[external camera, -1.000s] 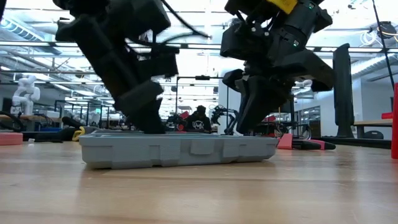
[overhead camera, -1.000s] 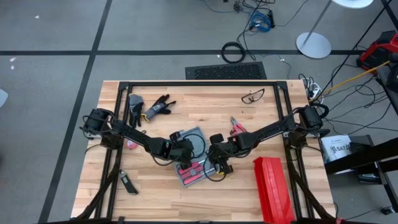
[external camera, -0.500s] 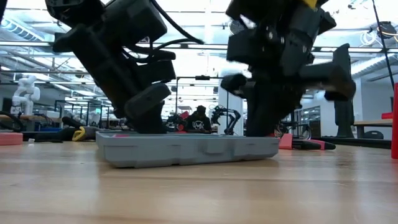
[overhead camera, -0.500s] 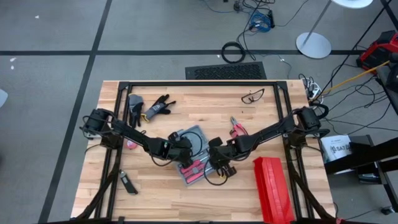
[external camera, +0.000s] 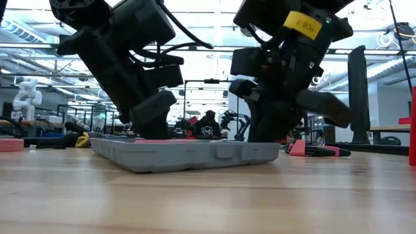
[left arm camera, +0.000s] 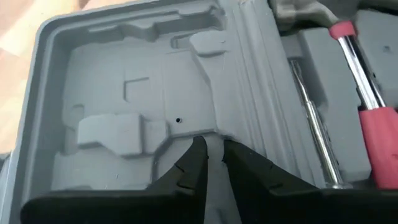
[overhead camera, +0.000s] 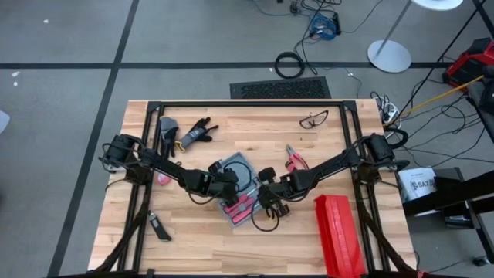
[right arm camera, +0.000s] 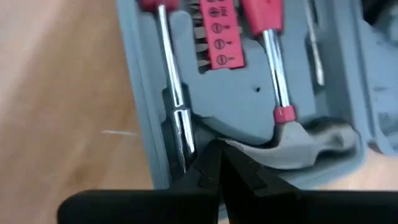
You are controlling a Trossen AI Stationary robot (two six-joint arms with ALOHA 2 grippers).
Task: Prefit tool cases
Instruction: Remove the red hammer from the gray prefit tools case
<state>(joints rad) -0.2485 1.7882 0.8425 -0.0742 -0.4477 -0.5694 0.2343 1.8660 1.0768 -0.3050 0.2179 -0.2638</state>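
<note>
Case [overhead camera: 238,193] between left tool [overhead camera: 231,184] and right tool [overhead camera: 262,199]

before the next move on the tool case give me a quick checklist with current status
1. Tool case lies open and flat on the table: ok.
2. Left gripper over the empty moulded half, fingers nearly together, pinching the case: ok.
3. Right gripper shut, tip at the case edge beside a red-handled screwdriver: ok.
4. Screwdriver fully seated in its slot: cannot tell.
5. Red ribbed box apart from both arms: ok.
</note>
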